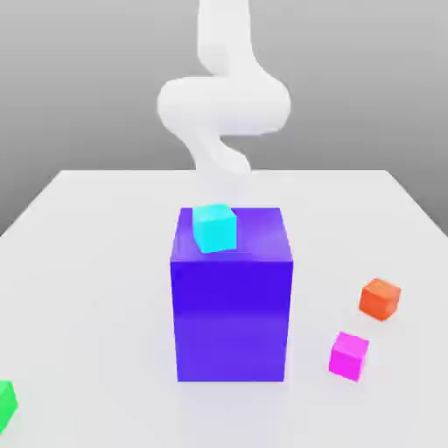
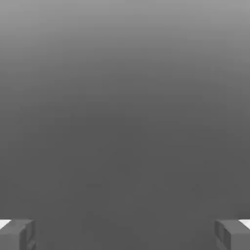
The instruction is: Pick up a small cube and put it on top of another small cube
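Magenta cube (image 1: 348, 357) on desk (image 1: 96, 289), unstacked; claw (image 2: 125, 235) apart, empty.
Step likely approach: come straight down, centred, fingers across opposite faces.

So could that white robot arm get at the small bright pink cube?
Probably: its gripper is open and empty, and nothing covers the cube, with the big blue-violet block off to one side.

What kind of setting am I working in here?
Likely a simulated tabletop workspace: a plain white table, flat-coloured cubes such as the magenta cube, and a white robot arm against a blank grey backdrop.
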You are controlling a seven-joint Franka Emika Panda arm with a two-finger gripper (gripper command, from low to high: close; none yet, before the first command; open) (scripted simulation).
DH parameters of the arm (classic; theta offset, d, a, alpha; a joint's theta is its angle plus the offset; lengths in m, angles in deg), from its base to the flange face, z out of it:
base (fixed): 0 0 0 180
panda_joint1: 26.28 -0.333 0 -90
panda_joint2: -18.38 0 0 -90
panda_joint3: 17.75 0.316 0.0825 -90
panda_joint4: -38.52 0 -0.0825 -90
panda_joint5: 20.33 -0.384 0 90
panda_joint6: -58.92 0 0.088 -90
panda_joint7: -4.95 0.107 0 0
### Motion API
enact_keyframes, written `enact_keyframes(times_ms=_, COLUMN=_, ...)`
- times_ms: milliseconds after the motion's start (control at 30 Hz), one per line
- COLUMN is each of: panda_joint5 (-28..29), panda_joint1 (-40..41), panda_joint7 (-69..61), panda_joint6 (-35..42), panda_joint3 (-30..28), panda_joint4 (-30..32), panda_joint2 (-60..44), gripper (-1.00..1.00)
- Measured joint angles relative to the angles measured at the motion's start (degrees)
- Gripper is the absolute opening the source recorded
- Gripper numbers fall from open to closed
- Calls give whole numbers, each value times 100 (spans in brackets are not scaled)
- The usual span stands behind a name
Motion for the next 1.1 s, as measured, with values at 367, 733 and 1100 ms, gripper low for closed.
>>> enact_keyframes(times_ms=367, panda_joint5=-550, panda_joint1=-1337, panda_joint7=-1798, panda_joint6=-1330, panda_joint3=70, panda_joint4=1077, panda_joint2=-2342, gripper=0)
enact_keyframes(times_ms=733, panda_joint5=165, panda_joint1=-2185, panda_joint7=-2622, panda_joint6=-2693, panda_joint3=452, panda_joint4=2104, panda_joint2=-4593, gripper=0)
enact_keyframes(times_ms=1100, panda_joint5=515, panda_joint1=-2386, panda_joint7=-2445, panda_joint6=-3759, panda_joint3=211, panda_joint4=1930, panda_joint2=-5956, gripper=-100)
